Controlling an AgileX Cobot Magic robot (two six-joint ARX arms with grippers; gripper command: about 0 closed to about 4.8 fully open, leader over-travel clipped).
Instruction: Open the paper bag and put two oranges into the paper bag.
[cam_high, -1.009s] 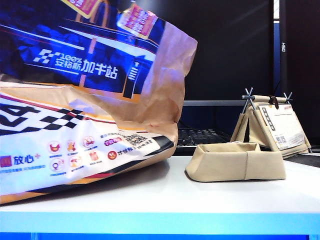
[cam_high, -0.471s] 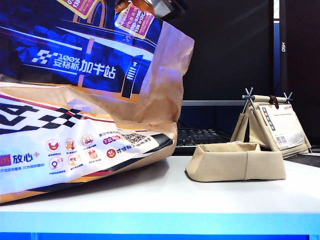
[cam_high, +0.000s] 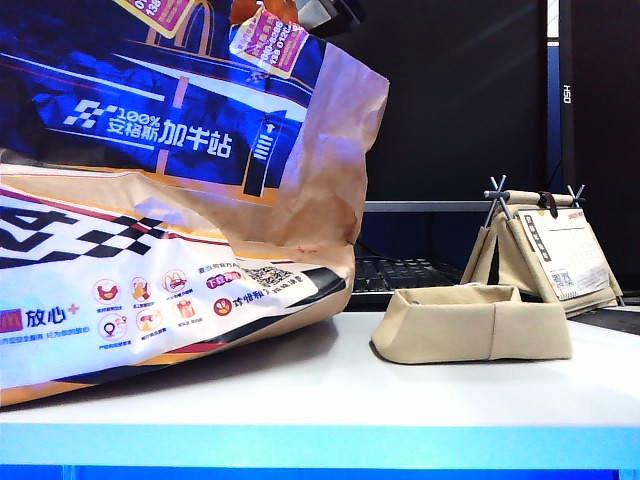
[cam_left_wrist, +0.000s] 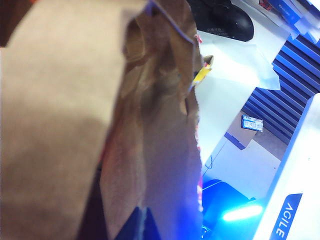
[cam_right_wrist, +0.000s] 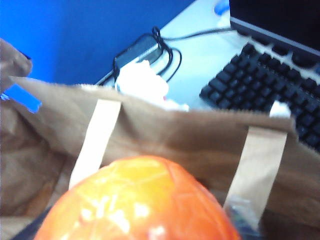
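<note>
The paper bag (cam_high: 150, 220), brown with a blue printed band, fills the left of the exterior view. My left gripper (cam_left_wrist: 145, 226) is shut on the bag's brown rim (cam_left_wrist: 155, 115) and holds it up; this gripper is outside the exterior view. One glossy orange (cam_right_wrist: 137, 200) sits in my right gripper (cam_right_wrist: 140, 222), whose jaws are opening round it. It hangs just above the bag's open mouth (cam_right_wrist: 165, 130), by the white handle strips (cam_right_wrist: 95, 140). In the exterior view the orange (cam_high: 262, 8) and right gripper (cam_high: 300, 10) peek over the bag's top edge.
A small beige fabric tray (cam_high: 470, 325) rests on the white table (cam_high: 330, 400) right of the bag. Behind it stands a metal rack with a folded cloth bag (cam_high: 545, 250). A black keyboard (cam_right_wrist: 270, 95), a cable with adapter (cam_right_wrist: 137, 50) and a dark mouse (cam_left_wrist: 225, 20) lie beyond.
My right gripper with the orange has come into view over the bag's top edge, then shifted slightly left. The bag's upper flap has moved a little. The left arm holds still.
</note>
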